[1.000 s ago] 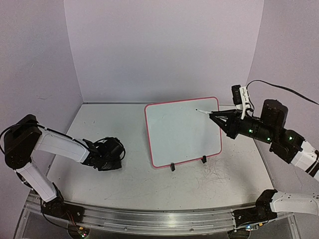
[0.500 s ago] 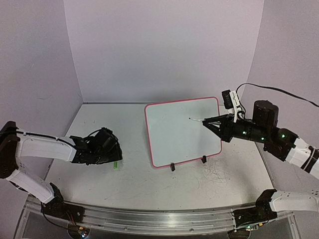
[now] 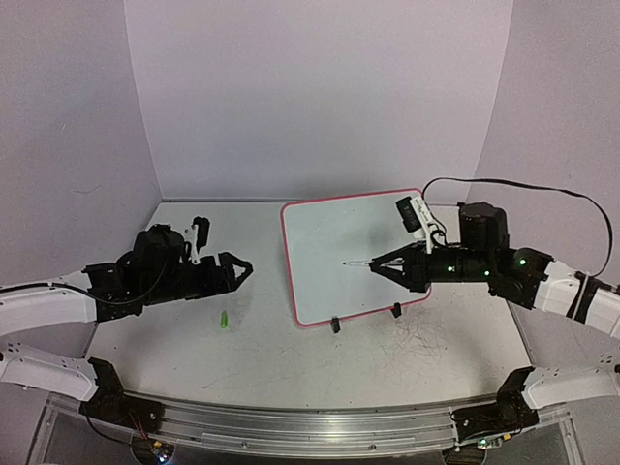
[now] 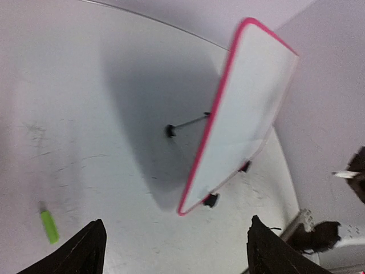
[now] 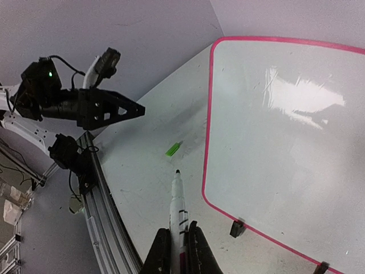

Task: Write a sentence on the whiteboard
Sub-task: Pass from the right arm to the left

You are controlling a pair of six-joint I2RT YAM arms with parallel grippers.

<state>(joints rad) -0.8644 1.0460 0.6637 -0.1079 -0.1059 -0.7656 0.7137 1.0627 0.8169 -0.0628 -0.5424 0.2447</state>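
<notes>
On the bench [image 3: 291, 363], near side: green cap [image 3: 224, 319], lying loose. Just beyond it, left claw [image 3: 242, 271], spread wide, holding nothing. Right claw [image 3: 380, 264], closed on a marker [image 3: 356, 263], tip pointing at the board face; contact unclear. Farther back, centre-right: whiteboard [image 3: 329, 228], propped upright on black feet [image 3: 335, 325].

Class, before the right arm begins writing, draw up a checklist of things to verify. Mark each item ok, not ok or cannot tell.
1. Grip: right gripper shut on marker: ok.
2. Cap: green cap off, lying on table: ok.
3. Board: whiteboard standing on its feet, face blank: ok.
4. Clearance: left gripper open, apart from whiteboard: ok.
5. Contact: marker tip touching whiteboard: not ok.
</notes>
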